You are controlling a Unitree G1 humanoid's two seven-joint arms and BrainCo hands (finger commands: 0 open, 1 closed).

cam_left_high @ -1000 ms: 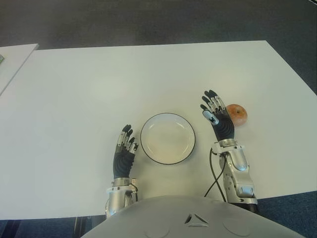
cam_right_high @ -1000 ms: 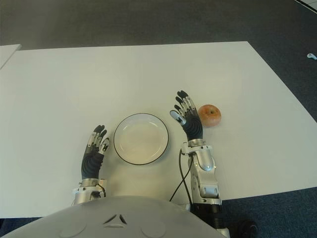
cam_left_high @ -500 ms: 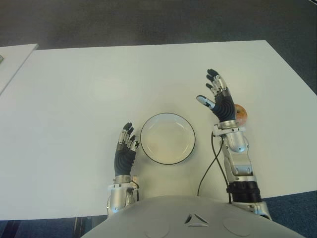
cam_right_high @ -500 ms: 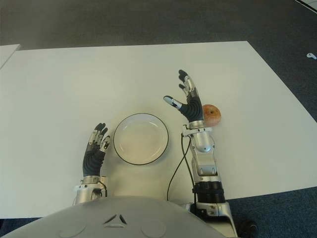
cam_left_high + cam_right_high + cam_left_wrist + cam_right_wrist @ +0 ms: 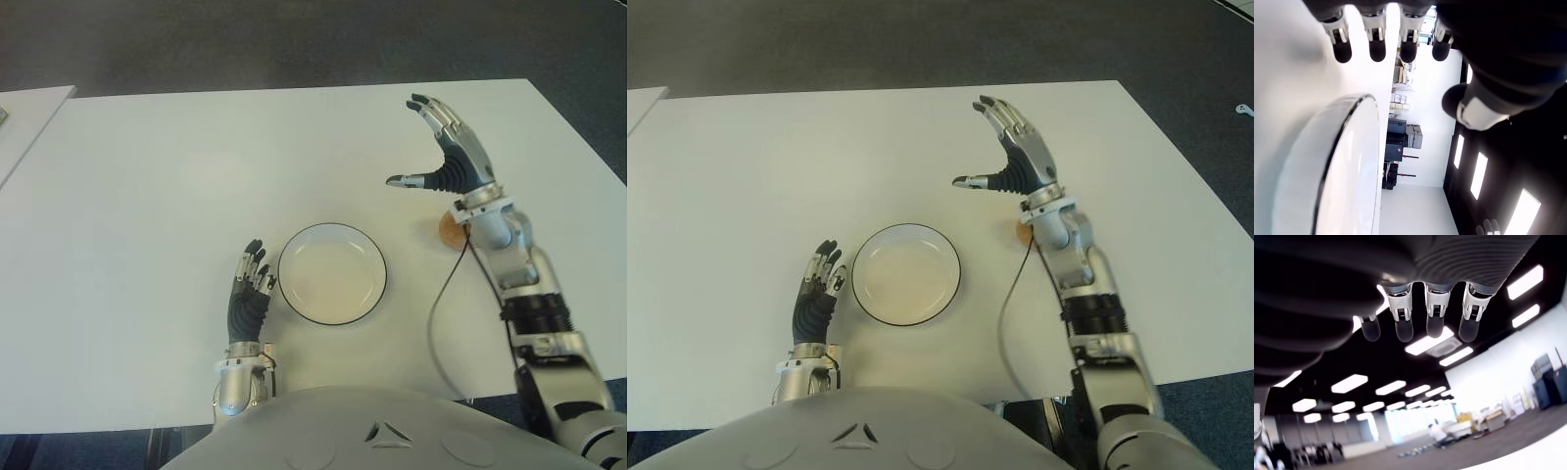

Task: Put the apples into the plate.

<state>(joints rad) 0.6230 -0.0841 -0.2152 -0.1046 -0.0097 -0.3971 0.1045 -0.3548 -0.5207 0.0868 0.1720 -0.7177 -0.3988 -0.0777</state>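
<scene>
Right hand (image 5: 446, 157) raised in the upper right of the left eye view, above the white surface (image 5: 176, 196), fingers spread apart and thumb stretched toward frame left, holding nothing. Apple (image 5: 451, 227) mostly hidden behind the right wrist, only an orange-red sliver showing at right of centre, on the surface and well to the right of the plate (image 5: 332, 273). Plate white with a dark rim, bare inside, sitting at lower centre of the frame. Left hand (image 5: 249, 289) just beside the plate's left edge at lower centre-left, fingers loosely extended and gripping nothing; wrist view confirming straight fingertips with the plate rim close by. Corner of a second white surface (image 5: 24, 113) at the upper left edge.
</scene>
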